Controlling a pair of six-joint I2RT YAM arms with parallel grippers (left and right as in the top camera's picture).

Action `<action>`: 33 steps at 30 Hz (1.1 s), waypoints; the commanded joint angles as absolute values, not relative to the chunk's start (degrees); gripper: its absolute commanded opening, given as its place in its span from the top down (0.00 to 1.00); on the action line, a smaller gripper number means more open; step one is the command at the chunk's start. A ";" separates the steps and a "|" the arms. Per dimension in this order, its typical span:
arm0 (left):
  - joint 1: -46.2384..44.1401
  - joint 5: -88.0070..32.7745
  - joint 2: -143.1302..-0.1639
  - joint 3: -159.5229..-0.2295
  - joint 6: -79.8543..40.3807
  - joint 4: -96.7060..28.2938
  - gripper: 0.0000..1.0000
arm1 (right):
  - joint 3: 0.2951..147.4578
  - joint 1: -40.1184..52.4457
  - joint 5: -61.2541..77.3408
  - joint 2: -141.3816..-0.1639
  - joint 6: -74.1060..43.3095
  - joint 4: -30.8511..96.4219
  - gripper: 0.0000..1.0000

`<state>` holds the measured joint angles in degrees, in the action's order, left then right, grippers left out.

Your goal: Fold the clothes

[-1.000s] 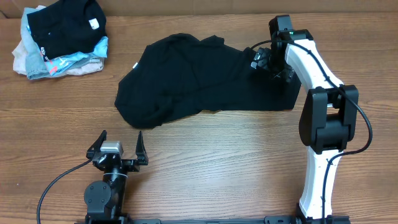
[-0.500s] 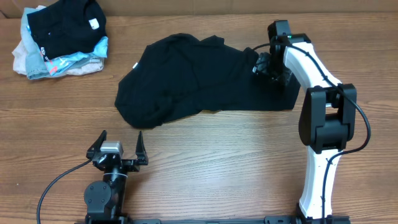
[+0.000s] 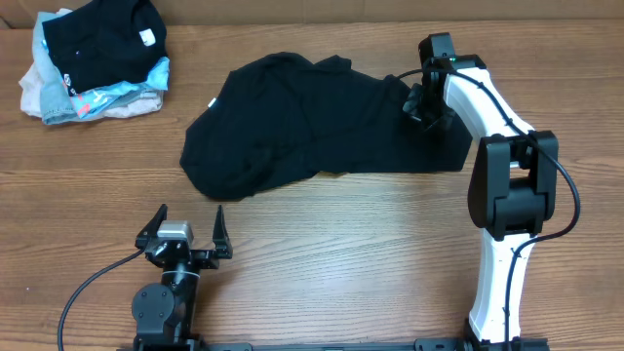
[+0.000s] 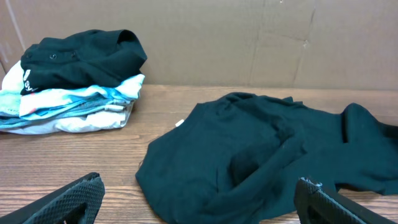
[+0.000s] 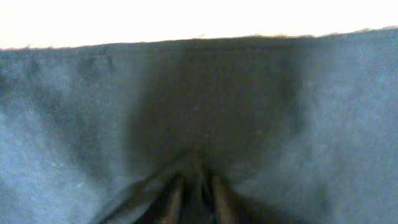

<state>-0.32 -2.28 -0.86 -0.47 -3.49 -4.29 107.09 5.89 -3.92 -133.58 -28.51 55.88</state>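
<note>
A crumpled black garment [image 3: 312, 127] lies spread across the middle of the table, also visible in the left wrist view [image 4: 261, 155]. My right gripper [image 3: 421, 103] is pressed down on its right edge and is shut on a pinch of the black cloth; in the right wrist view the gripper [image 5: 194, 186] has its fingers close together with the fabric [image 5: 199, 112] bunched between them. My left gripper [image 3: 185, 229] rests near the front edge of the table, open and empty, its two fingertips [image 4: 74, 196] wide apart in its own view.
A pile of folded clothes [image 3: 93, 58] with a black item on top sits at the back left corner, also seen in the left wrist view [image 4: 74, 81]. A cardboard wall [image 4: 249, 37] runs along the table's far edge.
My right gripper has closed on the garment's right edge, and has shifted slightly left and down onto the cloth. The left arm has not moved.
</note>
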 commanded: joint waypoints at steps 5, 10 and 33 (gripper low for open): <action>0.03 -1.89 -0.25 -0.27 -4.49 -4.32 0.00 | 111.83 5.37 -5.58 -133.99 -28.75 60.64 0.96; 0.03 -1.89 -0.25 -0.27 -4.49 -4.32 0.00 | 117.86 5.17 -7.64 -133.97 -28.75 67.94 0.96; 0.03 0.51 -0.25 -0.27 -2.74 -4.32 0.00 | 133.16 4.10 -8.71 -131.83 -32.29 97.08 0.96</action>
